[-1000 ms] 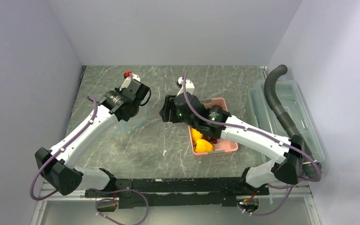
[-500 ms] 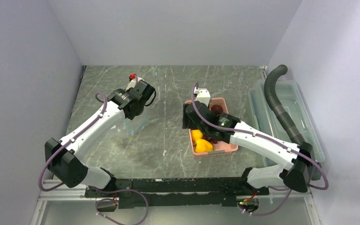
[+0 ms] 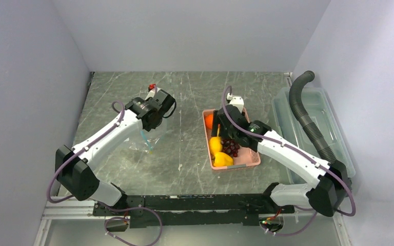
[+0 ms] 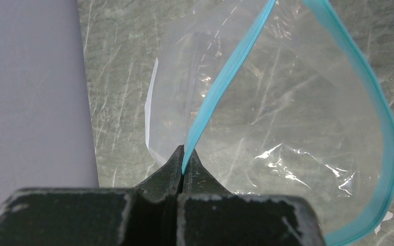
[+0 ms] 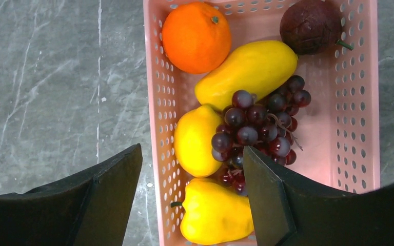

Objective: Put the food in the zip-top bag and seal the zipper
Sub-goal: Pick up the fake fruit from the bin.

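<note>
Your left pincer [image 4: 183, 159] is clamped shut on one lip of the zipper [image 4: 225, 77]. The zip-top bag [image 4: 297, 128] gapes ahead of it, empty. Your right pincer [image 5: 191, 154] stands spread and holds nothing, directly above the food [image 5: 246, 69] in the pink basket [image 5: 363, 102].

Risk: the yellow piece [image 5: 195, 141] beneath it touches the grapes [image 5: 259, 125], so a descent may snag both. The one-lip hold may also let the bag's mouth collapse.
</note>
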`<move>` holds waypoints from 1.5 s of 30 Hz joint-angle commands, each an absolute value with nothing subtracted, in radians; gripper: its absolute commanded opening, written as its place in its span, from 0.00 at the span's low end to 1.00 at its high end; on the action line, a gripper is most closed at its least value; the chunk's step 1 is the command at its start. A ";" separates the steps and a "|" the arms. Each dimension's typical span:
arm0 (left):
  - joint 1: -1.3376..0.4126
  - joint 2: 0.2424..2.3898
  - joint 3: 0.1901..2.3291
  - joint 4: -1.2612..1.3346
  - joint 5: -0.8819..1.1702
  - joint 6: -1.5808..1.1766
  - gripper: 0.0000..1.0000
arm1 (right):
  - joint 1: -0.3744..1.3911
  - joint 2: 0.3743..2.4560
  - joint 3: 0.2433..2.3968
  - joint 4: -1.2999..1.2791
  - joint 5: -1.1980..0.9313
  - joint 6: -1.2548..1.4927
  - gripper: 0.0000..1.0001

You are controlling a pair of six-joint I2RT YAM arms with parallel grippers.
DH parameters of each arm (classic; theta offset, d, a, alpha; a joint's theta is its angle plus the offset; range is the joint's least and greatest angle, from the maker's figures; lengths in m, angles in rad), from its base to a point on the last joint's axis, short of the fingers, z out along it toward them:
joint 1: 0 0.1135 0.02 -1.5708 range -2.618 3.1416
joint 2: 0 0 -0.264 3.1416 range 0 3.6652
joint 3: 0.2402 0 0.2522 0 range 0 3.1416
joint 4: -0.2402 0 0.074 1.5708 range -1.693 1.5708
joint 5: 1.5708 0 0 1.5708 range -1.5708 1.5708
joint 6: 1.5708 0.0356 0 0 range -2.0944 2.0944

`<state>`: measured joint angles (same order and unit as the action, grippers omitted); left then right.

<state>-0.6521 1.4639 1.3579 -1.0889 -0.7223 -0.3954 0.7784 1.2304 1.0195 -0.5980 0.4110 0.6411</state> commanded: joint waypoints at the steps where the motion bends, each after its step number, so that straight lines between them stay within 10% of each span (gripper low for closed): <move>1: -0.659 1.426 1.343 -1.054 -0.734 -0.386 0.00 | 0.739 1.272 1.031 -0.540 0.340 0.608 0.77; 45: -0.660 1.301 1.199 -0.945 -0.647 -0.345 0.00 | 0.527 1.747 1.262 -0.397 0.200 0.550 0.89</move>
<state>-0.6563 1.3300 1.2041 -0.9657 -0.6472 -0.3527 0.5396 1.7393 1.2171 -0.4389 0.2008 0.5640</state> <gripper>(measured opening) 0.011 0.889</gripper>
